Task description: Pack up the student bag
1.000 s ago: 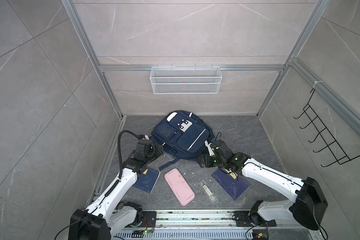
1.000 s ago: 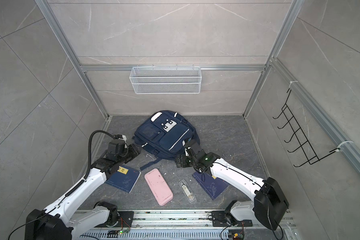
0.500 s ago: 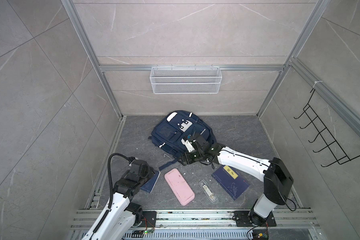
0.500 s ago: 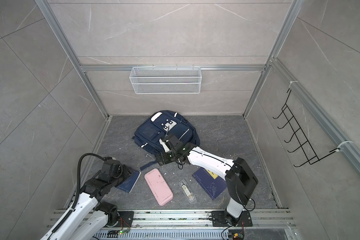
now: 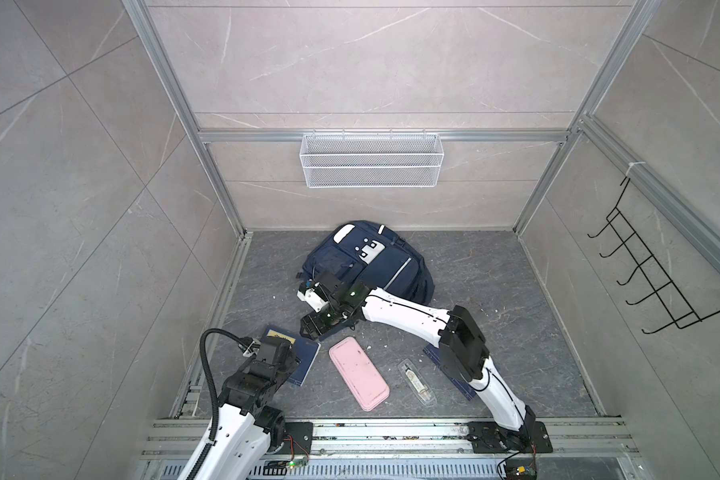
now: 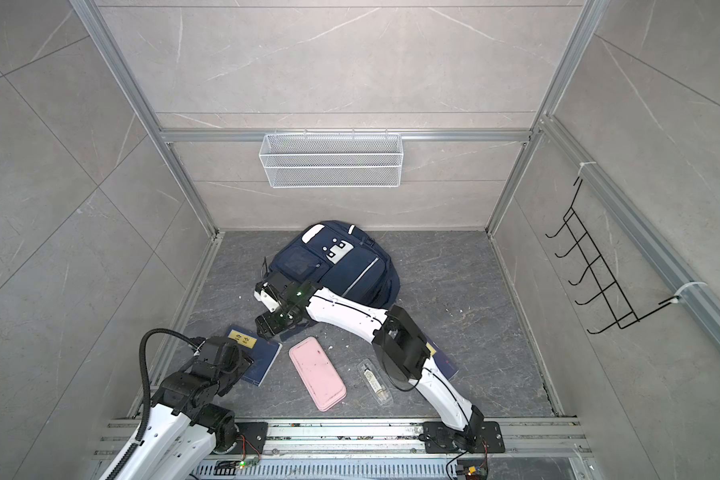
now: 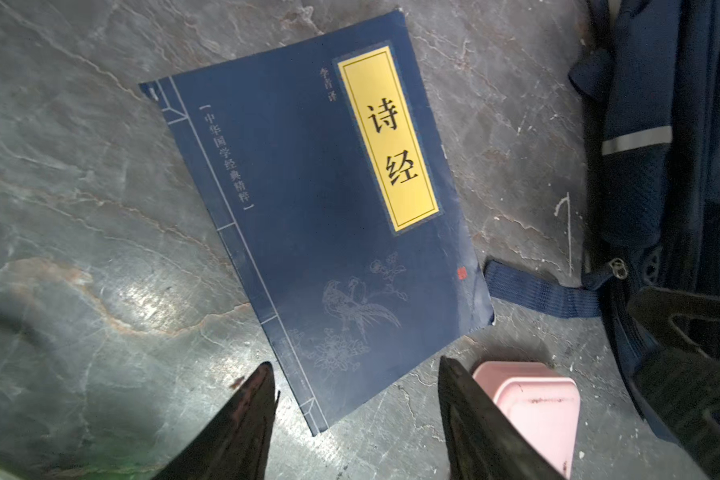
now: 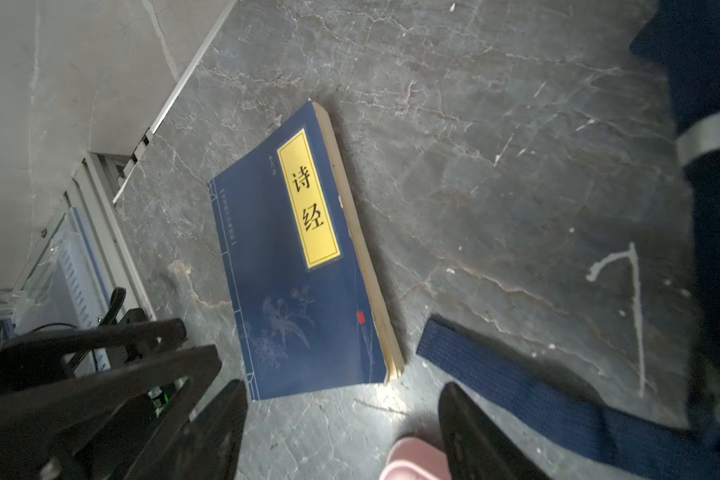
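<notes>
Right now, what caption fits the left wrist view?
Open left tool over navy book, with student bag and pink case nearby.

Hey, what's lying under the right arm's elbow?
A navy book lies flat on the floor there. Only a strip beside the elbow shows; the right arm covers the rest.

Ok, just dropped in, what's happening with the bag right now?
Nothing is held. The left gripper hovers open over the navy book with the yellow label. The right gripper, also open, reaches across beside the student bag, near its loose strap. The pink pencil case, clear case and second navy book lie on the floor, unpacked.
</notes>
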